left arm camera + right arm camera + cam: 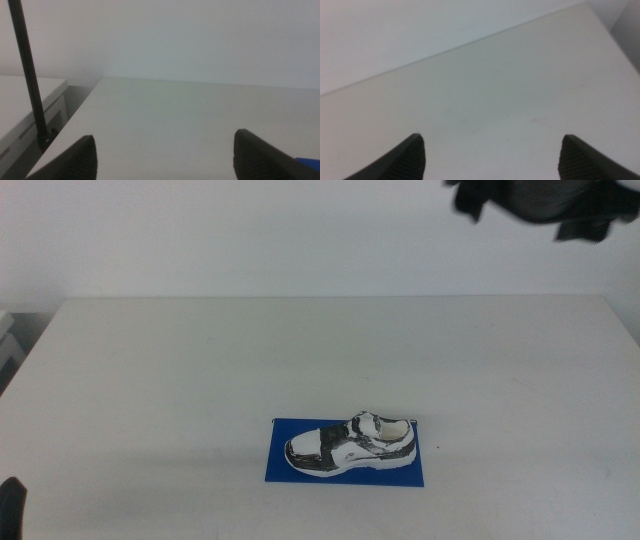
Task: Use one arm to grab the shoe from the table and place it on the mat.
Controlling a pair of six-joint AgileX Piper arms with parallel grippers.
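Observation:
The black-and-white shoe (pixel 350 444) lies on its sole on the blue mat (pixel 282 466), toe pointing left, near the front middle of the table. No gripper touches it. The right arm (pixel 545 202) hangs high at the back right, far from the shoe. In its wrist view the right gripper (pixel 492 142) is open and empty over bare table. The left gripper (pixel 10 505) waits at the bottom left corner. In its wrist view the left gripper (pixel 165 145) is open and empty, and a sliver of the mat (pixel 309 161) shows beside one jaw.
The white table (pixel 200 360) carries only the mat and shoe. Left of the table stands a white cabinet (pixel 25 100), with a thin black pole (pixel 27 70) in front of it. A white wall runs behind the table.

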